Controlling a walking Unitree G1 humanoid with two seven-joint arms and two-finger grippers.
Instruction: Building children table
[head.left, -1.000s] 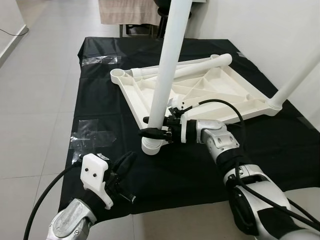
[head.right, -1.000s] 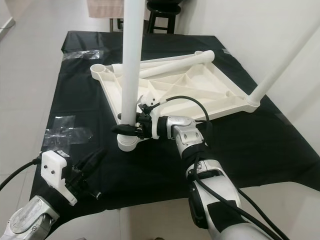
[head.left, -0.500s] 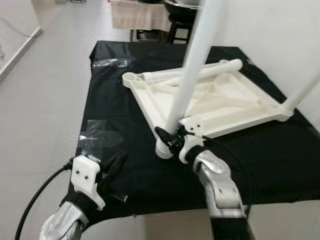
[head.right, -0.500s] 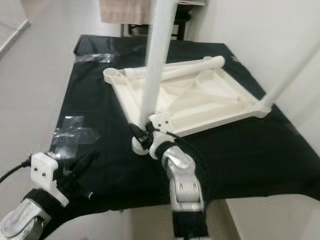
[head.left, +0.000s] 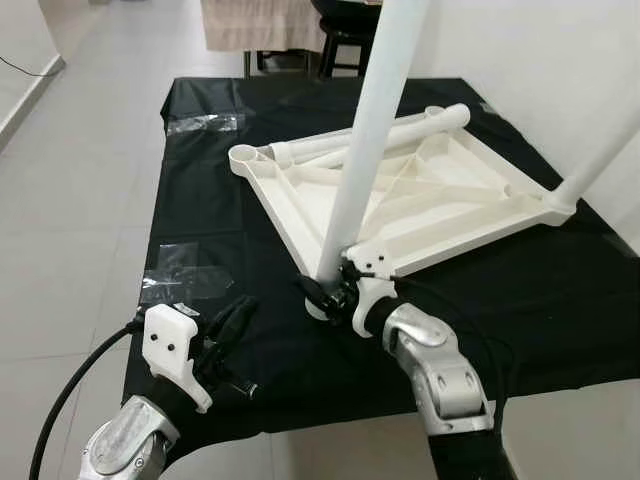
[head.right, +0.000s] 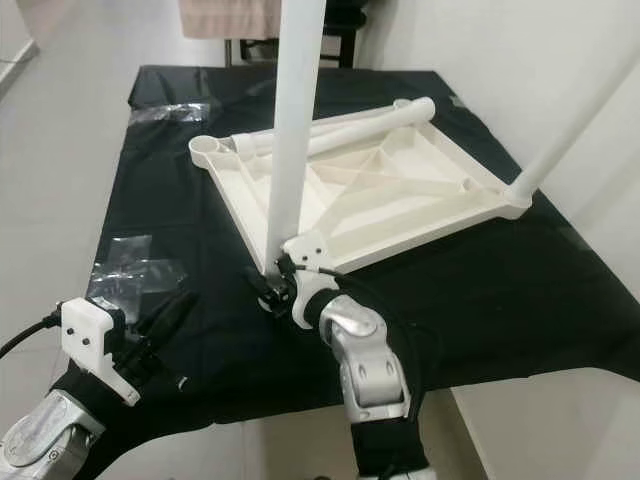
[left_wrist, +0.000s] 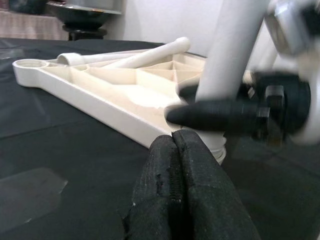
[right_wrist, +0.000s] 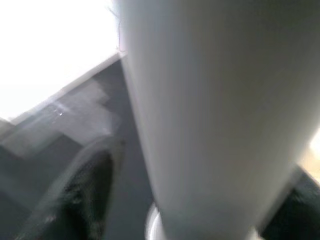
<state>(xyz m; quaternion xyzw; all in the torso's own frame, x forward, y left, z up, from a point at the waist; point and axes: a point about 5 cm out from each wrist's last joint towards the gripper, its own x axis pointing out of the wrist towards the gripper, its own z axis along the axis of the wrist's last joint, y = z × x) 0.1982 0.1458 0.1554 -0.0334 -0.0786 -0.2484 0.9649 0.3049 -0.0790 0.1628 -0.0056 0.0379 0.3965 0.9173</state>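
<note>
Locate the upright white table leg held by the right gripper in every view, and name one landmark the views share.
Left eye view: upright leg, centre.
Right eye view: leg, left of centre.
Left wrist view: leg, right of centre.
Right wrist view: leg, close-up.
Shared landmark: black cloth.

You have a black cloth (head.left: 210, 215) spread over the work surface, with two patches of clear tape or plastic film stuck on it: one near its far left corner (head.left: 205, 123) and one near the left edge closer in (head.left: 185, 275). Beyond the cloth you can see a dark stool (head.left: 345, 25) and beige fabric (head.left: 260, 22), with grey floor tiles (head.left: 80, 170) to the left and a white wall (head.left: 530, 60) to the right.
</note>
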